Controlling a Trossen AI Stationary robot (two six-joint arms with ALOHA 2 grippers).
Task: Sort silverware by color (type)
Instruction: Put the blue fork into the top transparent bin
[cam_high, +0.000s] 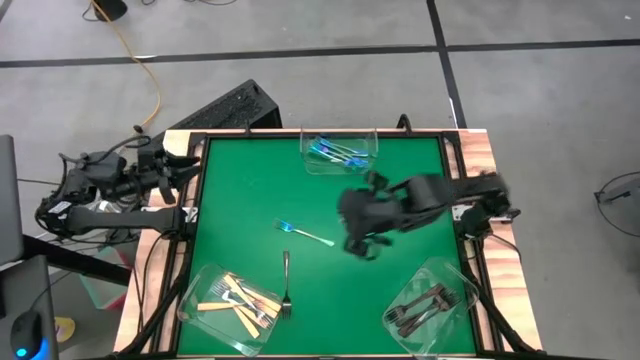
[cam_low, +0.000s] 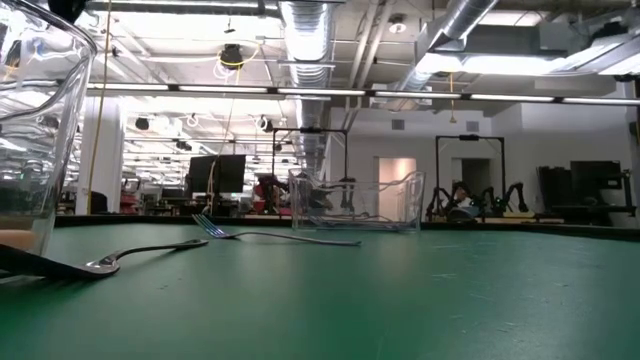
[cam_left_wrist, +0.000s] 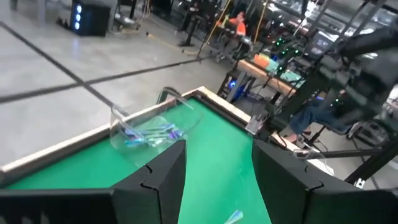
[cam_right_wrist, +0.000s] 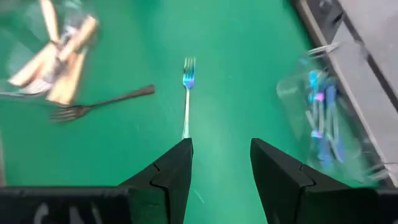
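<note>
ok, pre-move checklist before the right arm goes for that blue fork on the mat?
1. Right tool open: ok, fingers apart.
2. Right tool empty: ok.
3. Blue fork lined up ahead of the right tool, lying flat on the mat: ok.
4. Dark grey fork apart from the blue fork: ok.
5. Blue-fork tub upright at the far edge: ok.
6. Left tool open, parked off the mat's left side: ok.
</note>
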